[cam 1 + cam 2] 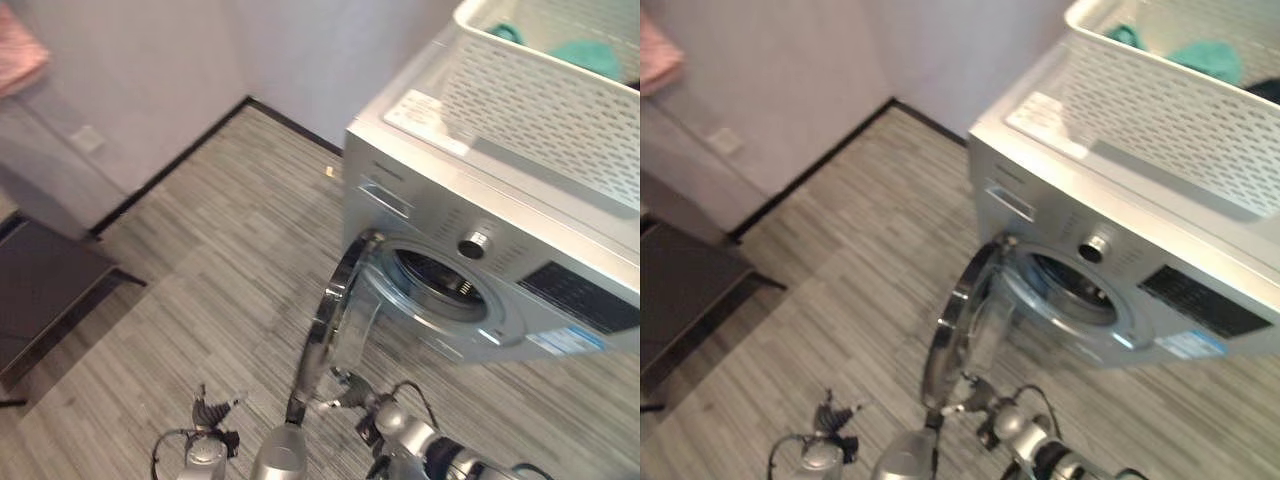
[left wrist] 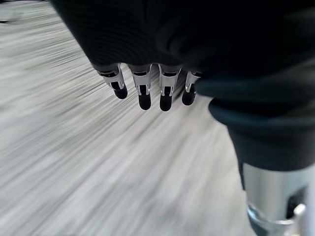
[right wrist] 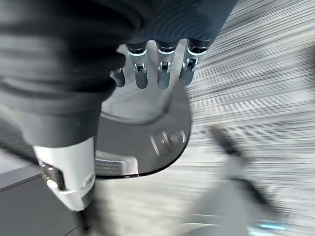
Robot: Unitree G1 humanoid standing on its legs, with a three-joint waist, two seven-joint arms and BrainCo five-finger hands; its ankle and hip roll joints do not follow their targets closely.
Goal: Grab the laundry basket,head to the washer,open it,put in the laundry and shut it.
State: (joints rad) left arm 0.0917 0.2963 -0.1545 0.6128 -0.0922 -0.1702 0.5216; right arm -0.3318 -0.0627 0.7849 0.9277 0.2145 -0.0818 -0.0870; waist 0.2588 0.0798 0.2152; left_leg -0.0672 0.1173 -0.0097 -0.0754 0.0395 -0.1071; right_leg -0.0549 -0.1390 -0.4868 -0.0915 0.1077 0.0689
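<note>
The silver washer stands at the right with its round door swung wide open, showing the dark drum. On top of it rests the white slotted laundry basket with teal laundry inside. My right hand is low by the door's bottom edge. In the right wrist view its fingers reach out straight over the door; whether they touch it I cannot tell. My left hand hangs near the floor, left of the door, with its fingers relaxed and nothing in them.
Grey striped floor runs from the washer to the white walls. A dark low table stands at the left by a wall with a socket. Pink cloth hangs at the top left.
</note>
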